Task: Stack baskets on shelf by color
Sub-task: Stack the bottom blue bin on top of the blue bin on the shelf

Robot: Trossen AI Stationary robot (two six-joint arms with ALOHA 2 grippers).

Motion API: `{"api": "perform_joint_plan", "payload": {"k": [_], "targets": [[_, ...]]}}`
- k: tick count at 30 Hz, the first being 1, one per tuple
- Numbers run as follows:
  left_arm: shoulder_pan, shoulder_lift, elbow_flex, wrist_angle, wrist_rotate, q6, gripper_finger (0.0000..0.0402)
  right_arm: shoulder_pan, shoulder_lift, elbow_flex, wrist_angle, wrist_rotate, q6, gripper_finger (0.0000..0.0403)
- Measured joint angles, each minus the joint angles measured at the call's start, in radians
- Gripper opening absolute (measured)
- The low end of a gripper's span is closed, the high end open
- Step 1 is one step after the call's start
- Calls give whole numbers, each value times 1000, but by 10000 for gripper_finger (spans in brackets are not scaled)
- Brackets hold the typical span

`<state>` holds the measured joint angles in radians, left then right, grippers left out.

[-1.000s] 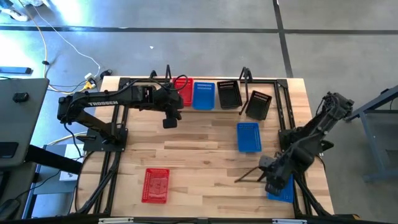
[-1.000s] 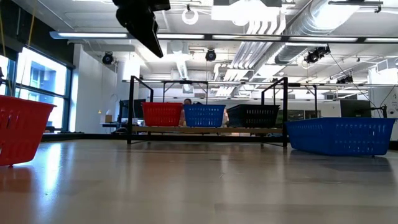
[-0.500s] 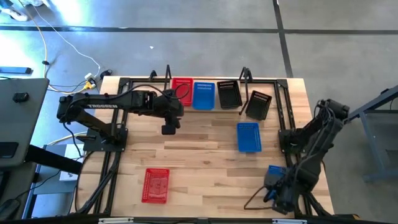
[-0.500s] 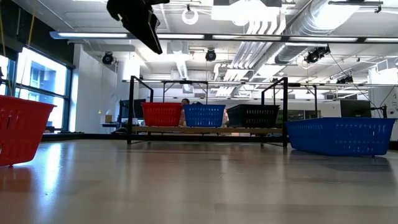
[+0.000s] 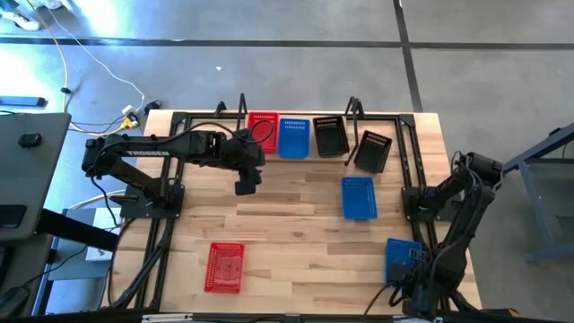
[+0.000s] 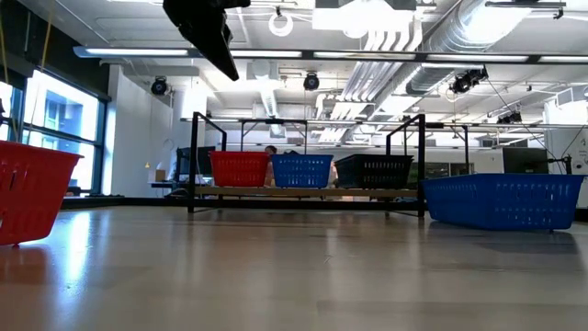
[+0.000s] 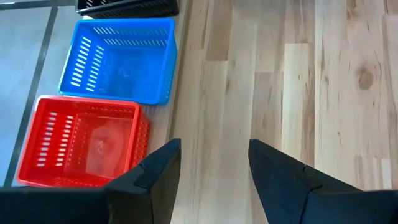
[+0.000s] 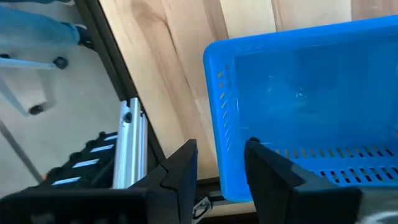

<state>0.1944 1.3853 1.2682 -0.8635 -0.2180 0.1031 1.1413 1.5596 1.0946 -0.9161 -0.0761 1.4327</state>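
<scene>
On the shelf [image 5: 355,109] at the far edge, a red basket [image 5: 263,130], a blue basket [image 5: 293,137] and a black basket [image 5: 329,135] stand side by side. A second black basket [image 5: 372,151] sits tilted at the shelf's right uprights. On the table rest a blue basket [image 5: 359,197], a red basket [image 5: 224,267] and another blue basket [image 5: 402,258]. My left gripper [image 5: 245,184] hangs open and holds nothing, in front of the shelf's red basket [image 7: 84,143]. My right gripper [image 8: 221,144] is open at the near-right blue basket [image 8: 311,93]. My right gripper's fingers [image 8: 186,163] stand on either side of the blue basket's near end wall [image 8: 219,134], one outside and one inside. I cannot tell whether they touch it. The basket sits flat on the table.
Black frame rails [image 5: 166,224] run along the table's left and right sides; the right arm's base [image 5: 421,202] stands to the right of the two loose blue baskets. Bare wood [image 5: 287,233] lies in the table's middle. Grey floor shows past the far edge.
My right gripper has drawn back toward the table's near edge, uncovering the near-right blue basket, which stays flat on the table. My left gripper has moved a little away from the shelf toward the near edge.
</scene>
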Motion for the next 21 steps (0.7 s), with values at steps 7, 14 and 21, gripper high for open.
{"api": "perform_joint_plan", "payload": {"k": [7, 14, 21], "targets": [[0, 0, 0, 0, -2, -22, 177, 14, 67, 0, 16, -5, -3, 117], [0, 0, -1, 0, -2, -22, 177, 13, 138, 0, 16, -54, -1, 117], [0, 0, -1, 0, -2, -22, 176, 9, 164, 0, 28, -116, 34, 44]]}}
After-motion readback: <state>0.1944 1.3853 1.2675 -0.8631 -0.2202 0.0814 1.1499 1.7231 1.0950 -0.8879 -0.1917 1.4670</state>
